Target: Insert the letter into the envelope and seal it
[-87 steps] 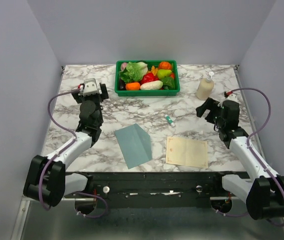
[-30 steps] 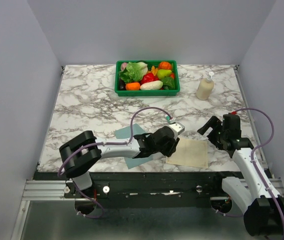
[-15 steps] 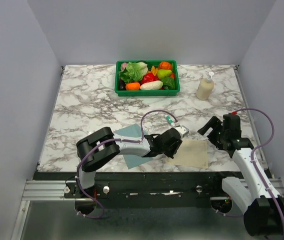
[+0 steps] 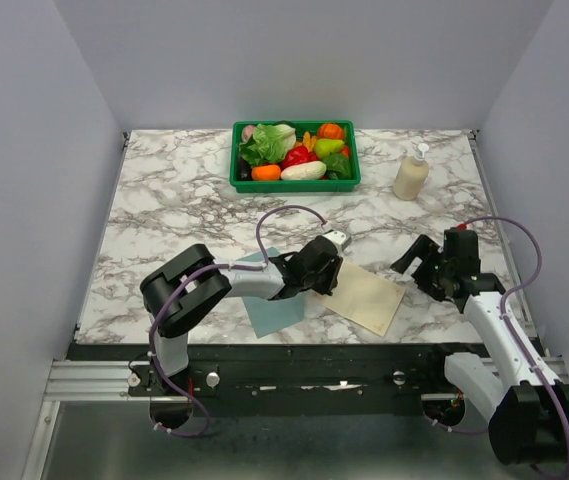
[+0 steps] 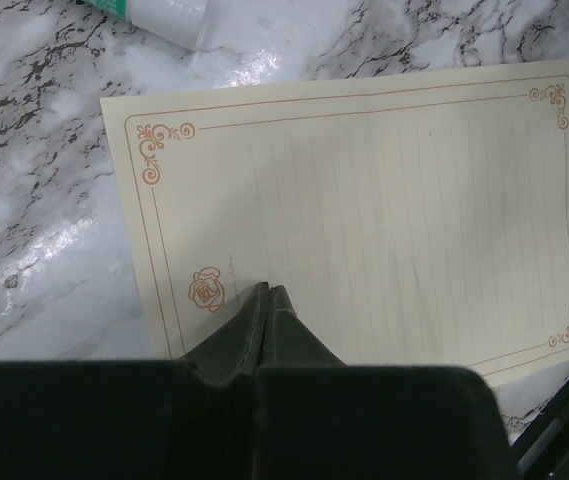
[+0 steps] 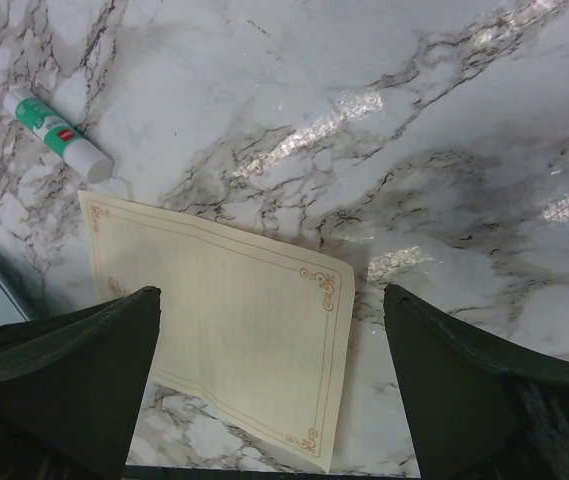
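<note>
- Where the left gripper (image 5: 269, 290) meets the letter (image 4: 369, 300), its jaws are pressed fully together; the tips rest on the sheet just beside a printed rose mark (image 5: 207, 290); whether any paper is pinched between them cannot be told.
- The letter lies flat on the marble table (image 4: 184, 200), printed side up and skewed to the table's edge; it is lined, with ornamental corners.
- The envelope (image 4: 269, 312) lies flat just left of the letter, partly covered by the left arm; whether the two touch cannot be told.
- The right gripper (image 4: 416, 262) hangs just off the letter's right corner; jaws wide apart, holding nothing.
- A glue stick (image 6: 61, 135) lies near the letter's far-left corner, apart from it.
- A green basket (image 4: 235, 155) of vegetables stands well beyond the letter, toward the far wall; a pump bottle (image 4: 411, 172) stands well beyond the letter's right side.
</note>
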`<state>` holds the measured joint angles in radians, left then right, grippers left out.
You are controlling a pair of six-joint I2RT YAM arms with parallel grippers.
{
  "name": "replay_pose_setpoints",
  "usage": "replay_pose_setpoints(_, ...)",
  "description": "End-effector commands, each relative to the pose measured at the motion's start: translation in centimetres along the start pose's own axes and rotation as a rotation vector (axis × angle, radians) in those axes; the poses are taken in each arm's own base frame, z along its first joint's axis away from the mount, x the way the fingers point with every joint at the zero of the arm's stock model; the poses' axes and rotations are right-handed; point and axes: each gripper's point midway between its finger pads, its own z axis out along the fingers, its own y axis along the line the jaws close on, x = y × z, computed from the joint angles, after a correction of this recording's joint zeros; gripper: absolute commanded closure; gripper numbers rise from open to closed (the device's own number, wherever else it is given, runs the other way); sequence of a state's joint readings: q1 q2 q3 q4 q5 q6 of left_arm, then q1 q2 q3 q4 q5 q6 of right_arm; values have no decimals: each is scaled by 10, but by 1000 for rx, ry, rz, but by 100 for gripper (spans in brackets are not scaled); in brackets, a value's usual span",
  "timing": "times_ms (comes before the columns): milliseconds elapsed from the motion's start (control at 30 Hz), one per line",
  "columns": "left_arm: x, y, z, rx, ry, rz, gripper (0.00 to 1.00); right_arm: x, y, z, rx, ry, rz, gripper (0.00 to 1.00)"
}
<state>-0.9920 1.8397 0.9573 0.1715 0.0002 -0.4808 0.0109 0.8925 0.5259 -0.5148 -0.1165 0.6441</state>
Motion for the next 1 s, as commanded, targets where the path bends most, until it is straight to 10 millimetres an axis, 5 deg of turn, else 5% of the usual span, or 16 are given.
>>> replay_pose_setpoints(0,30,12,-3,-42,96,9,100,17,2,5,-48,76,-17,4)
replay_pose_setpoints(500,63,25,-11,-134,114,-227,100,55,-17,12,7,200,82,1)
replay_pose_setpoints(967,73,-2,-6,-90,137,-217,100,70,-6,22,-78,272,101,1)
